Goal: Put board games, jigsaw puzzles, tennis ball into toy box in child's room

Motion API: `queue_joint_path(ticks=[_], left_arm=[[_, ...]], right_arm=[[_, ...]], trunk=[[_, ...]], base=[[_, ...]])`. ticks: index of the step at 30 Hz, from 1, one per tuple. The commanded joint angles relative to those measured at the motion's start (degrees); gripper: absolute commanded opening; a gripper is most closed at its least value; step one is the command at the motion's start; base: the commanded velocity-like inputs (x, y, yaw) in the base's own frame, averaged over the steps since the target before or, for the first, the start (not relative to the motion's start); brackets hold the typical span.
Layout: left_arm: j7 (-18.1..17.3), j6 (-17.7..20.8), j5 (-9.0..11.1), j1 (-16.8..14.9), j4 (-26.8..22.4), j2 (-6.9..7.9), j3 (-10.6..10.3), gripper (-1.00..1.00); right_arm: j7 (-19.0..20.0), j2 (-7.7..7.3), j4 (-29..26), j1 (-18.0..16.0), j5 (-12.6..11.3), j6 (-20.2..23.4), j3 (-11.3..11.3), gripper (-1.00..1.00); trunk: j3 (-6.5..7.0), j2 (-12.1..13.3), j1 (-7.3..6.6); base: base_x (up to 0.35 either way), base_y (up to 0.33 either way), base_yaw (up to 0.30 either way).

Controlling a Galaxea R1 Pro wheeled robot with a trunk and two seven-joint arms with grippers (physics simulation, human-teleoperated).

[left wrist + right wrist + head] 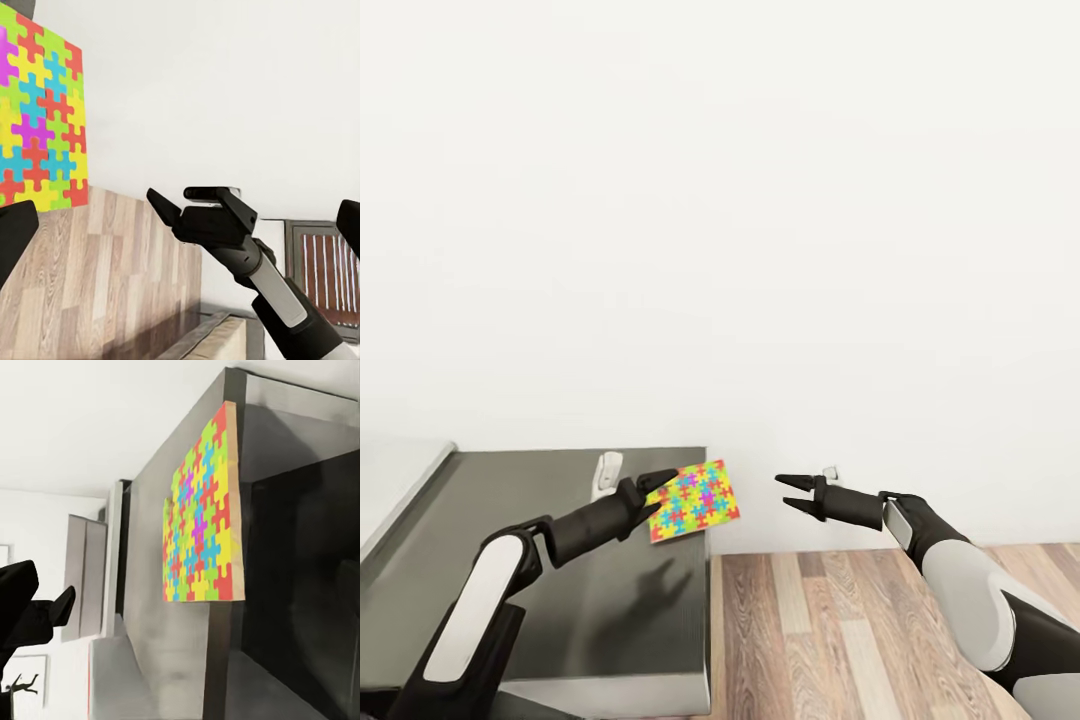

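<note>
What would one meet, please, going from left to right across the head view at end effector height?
Dark grey desk section → left end effector → jigsaw puzzle → right end effector → right forearm.

Bright, even, sharp; soft shadows

tabletop: left half of the scene, against the far wall
floor: right of the tabletop, lower
jigsaw puzzle: over the tabletop's far right corner, resting on it, tilted, overhanging the edge
left hand: at the puzzle's left edge, above the tabletop
right hand: over the floor, right of the puzzle, apart from it
</note>
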Motion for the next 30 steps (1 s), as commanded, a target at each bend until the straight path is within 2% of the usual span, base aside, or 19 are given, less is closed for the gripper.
queue_joint_path(ticks=[1, 11, 17, 30], left_arm=[[0.56, 0.05, 0.6, -0.09, -0.04, -0.09, -0.08, 1.0], [0.52, 0.05, 0.61, -0.26, -0.04, -0.62, -0.25, 1.0], [-0.99, 0.05, 0.61, -0.26, -0.04, -0.63, -0.26, 1.0], [-1.75, 0.13, 0.78, -0.27, -0.04, -0.64, -0.31, 1.0]], right_arm=[[0.32, 0.01, -0.05, -0.04, 0.59, 0.43, -0.48, 1.0], [0.39, -0.2, -0.05, -0.04, 0.54, 0.54, -0.53, 1.0], [0.41, -0.76, -0.05, -0.04, 0.5, 0.59, -0.6, 1.0], [0.33, -1.18, -0.04, -0.04, 0.5, 0.55, -0.62, 1.0]], trunk=[[-0.21, -0.45, 0.23], [-1.73, -4.46, 2.42], [-1.89, -4.86, 2.64], [-4.22, -10.08, 5.5]], base=[[0.0, 0.0, 0.215], [0.0, 0.0, 0.211], [0.0, 0.0, 0.039], [0.0, 0.0, 0.002]])
